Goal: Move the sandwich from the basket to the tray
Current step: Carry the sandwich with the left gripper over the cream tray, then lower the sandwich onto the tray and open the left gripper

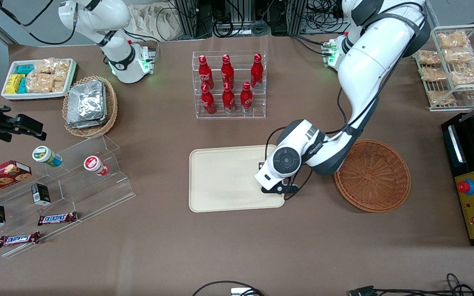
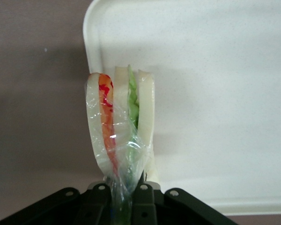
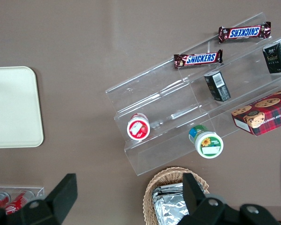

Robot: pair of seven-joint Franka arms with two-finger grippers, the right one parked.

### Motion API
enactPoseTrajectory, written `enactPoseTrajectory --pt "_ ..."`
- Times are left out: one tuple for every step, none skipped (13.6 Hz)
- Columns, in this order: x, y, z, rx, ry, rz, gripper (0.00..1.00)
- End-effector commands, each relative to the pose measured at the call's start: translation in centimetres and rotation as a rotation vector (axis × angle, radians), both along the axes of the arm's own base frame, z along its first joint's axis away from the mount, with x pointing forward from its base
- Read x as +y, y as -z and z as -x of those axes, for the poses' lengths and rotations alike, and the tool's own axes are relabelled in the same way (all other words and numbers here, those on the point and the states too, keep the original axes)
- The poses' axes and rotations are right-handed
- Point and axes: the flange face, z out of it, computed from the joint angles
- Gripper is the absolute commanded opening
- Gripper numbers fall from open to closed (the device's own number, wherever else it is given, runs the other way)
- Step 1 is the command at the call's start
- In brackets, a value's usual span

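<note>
Over the tray (image 2: 215, 70) corner, gripper (image 2: 124, 197) pinching the sandwich (image 2: 122, 126); best lowered farther inward from the rim before release.

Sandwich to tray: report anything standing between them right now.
Nothing visible does. The end effector is shut on the clear-wrapped triangular white-bread sandwich, holding it over the corner of the large cream-beige rectangular plastic tray nearest the round reddish-brown wicker basket. The tray surface beneath is bare.

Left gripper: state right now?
Left gripper: closed on the sandwich, holding it over the tray near its corner.
</note>
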Motion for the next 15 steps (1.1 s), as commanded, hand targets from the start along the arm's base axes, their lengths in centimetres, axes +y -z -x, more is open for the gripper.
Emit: enactPoseTrajectory --pt "-2.6 0.8 0.6 -0.031 0.028 0.001 0.02" --pt "-2.6 0.9 0.6 -0.03 0.026 0.002 0.02" --pt "-2.6 0.9 0.6 -0.031 0.026 0.002 0.03" --pt "-2.6 0.7 0.5 -0.032 0.024 0.004 0.05" --pt "-2.6 0.6 0.4 -0.034 0.024 0.006 0.15" --pt "-2.5 0.7 0.3 -0.033 0.025 0.006 0.5" --pt "-2.2 0.7 0.1 -0.033 0.024 0.007 0.9" --pt "-2.1 0.6 0.0 -0.036 0.025 0.006 1.0" --pt "-1.9 0.2 -0.2 -0.04 0.019 0.007 1.0" --pt "-0.9 -0.3 -1.0 -0.047 0.003 0.005 1.0" --pt "-0.2 -1.1 -1.5 -0.052 -0.012 0.006 1.0" --pt "0.8 -2.7 -2.3 -0.073 -0.025 0.007 1.0" --pt "2.1 -4.6 -3.4 -0.097 -0.047 0.012 1.0" --pt "4.1 -6.5 -4.3 -0.104 -0.07 -0.002 1.0" --pt "5.6 -8.9 -4.5 -0.099 -0.062 -0.026 1.0"
